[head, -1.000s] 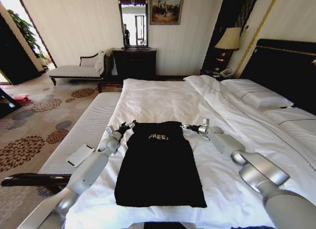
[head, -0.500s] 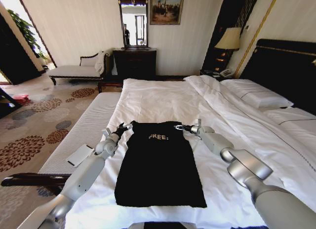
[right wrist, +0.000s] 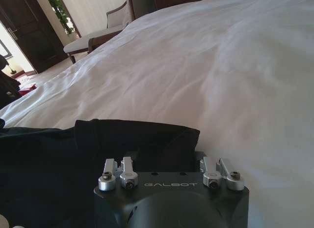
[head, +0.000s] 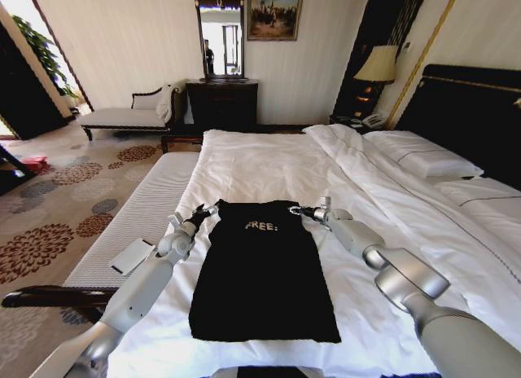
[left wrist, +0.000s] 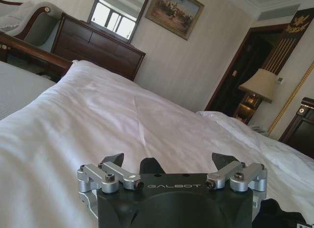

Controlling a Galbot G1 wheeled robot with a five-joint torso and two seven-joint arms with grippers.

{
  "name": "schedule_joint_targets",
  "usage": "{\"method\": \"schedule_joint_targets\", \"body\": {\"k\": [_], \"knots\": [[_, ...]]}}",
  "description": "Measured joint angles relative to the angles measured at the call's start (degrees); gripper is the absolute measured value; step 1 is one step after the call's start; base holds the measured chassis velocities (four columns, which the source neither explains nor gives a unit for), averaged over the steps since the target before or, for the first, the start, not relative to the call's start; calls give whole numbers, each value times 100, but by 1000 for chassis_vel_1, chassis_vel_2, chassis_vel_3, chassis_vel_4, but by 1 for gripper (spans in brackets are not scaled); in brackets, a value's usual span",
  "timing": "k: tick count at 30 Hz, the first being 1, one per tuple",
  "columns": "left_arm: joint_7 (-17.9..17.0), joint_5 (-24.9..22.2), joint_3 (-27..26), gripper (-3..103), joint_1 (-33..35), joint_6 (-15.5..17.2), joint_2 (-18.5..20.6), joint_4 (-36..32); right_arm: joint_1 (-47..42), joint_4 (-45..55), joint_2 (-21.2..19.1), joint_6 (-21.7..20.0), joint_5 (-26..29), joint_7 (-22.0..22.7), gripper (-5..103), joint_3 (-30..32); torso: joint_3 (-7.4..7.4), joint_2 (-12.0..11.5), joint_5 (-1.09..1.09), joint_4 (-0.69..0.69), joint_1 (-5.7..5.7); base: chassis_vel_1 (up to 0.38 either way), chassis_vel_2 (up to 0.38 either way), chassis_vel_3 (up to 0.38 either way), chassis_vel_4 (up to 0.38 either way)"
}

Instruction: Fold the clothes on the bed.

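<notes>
The clothes (head: 260, 272), a black sleeveless top with white "FREE!" lettering, lie flat on the white bed (head: 260, 166), shoulders pointing away from me. My left gripper (head: 207, 208) is open just outside the top's left shoulder. In the left wrist view the left gripper (left wrist: 168, 161) holds nothing, with bare duvet ahead and black cloth (left wrist: 282, 213) off to one side. My right gripper (head: 298, 209) sits on the right shoulder. In the right wrist view the right gripper (right wrist: 167, 154) has its links drawn in and its tips buried in the bunched black fabric (right wrist: 137, 134).
A grey striped bench (head: 138, 215) runs along the bed's left side with a white card (head: 132, 256) on it. Pillows (head: 423, 158) and a dark headboard (head: 476, 117) are at the right. A dresser (head: 221, 101) and a chaise (head: 122, 116) stand by the far wall.
The right gripper has moved left onto the top's right shoulder. The left gripper has shifted slightly away from the left shoulder. The top lies as before.
</notes>
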Motion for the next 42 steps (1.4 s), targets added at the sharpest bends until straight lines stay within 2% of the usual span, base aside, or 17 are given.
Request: {"method": "schedule_joint_targets", "body": {"k": [2,3,7,9,12,13,15,22,31,42], "knots": [[-12,-25,-1,100,-15,0,-10,21,-10,14,-5,21,25,-8,46,-1,0,0,0,0,0,0,0,0,0],[-12,-25,-1,100,-15,0,-10,21,-10,14,-5,21,25,-8,46,-1,0,0,0,0,0,0,0,0,0],[-22,-32,-4,100,-34,2,-39,74,-34,27,-8,32,38,-8,26,-1,0,0,0,0,0,0,0,0,0],[-23,-33,-4,100,-36,2,-46,85,-40,32,-7,38,41,-8,26,-1,0,0,0,0,0,0,0,0,0],[-19,-33,-9,100,-37,3,-52,148,-73,99,-14,50,50,-8,9,5,0,0,1,0,0,0,0,0,0],[-19,-33,-9,100,-37,3,-52,148,-73,99,-14,50,50,-8,9,5,0,0,1,0,0,0,0,0,0],[4,-33,-9,100,-42,9,-48,180,-78,121,-32,57,52,-8,2,5,0,0,0,1,0,0,0,0,0],[59,-227,13,100,-147,115,-92,284,-81,206,-130,59,57,-23,1,-9,0,0,1,1,0,0,0,0,0],[-35,-14,336,100,-793,264,-431,1268,-173,405,-322,106,82,-3,1,-7,0,0,1,-1,0,0,0,0,0],[-8,74,678,100,-1461,355,-701,1975,-173,444,-318,124,130,24,1,12,0,0,0,0,0,0,0,0,0]]}}
